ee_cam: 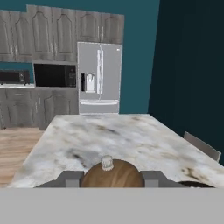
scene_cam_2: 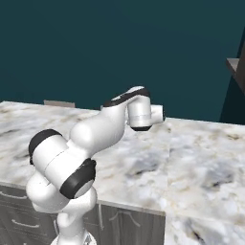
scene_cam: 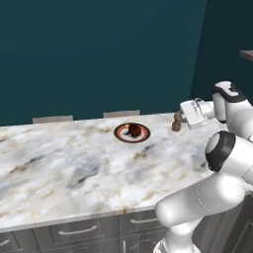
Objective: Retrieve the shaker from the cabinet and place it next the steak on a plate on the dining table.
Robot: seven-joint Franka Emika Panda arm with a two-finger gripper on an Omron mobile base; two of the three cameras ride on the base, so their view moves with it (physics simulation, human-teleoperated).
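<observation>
The brown wooden shaker [scene_cam: 176, 122] stands upright at the far right of the marble dining table [scene_cam: 74, 163], with my gripper [scene_cam: 179, 120] shut on it from the right. Whether its base touches the top I cannot tell. The plate [scene_cam: 120, 133], red-rimmed, lies a short way left of it with the dark steak [scene_cam: 134, 130] on it. In the hand view the shaker's round top [ee_cam: 113, 173] sits between my fingertips [ee_cam: 72, 178], and the plate's dark edge [ee_cam: 197, 184] shows at lower right. In the right base view my arm hides the shaker. Grey panelled cabinet doors [ee_cam: 57, 33] line the far wall.
Chair backs [scene_cam: 52, 119] [scene_cam: 121, 113] stand along the table's far edge, and another chair [ee_cam: 201, 146] is beside it in the hand view. A steel fridge [ee_cam: 99, 76] and a microwave [ee_cam: 54, 75] stand on the far wall. Grey drawers [scene_cam: 79, 230] run under the table's near edge.
</observation>
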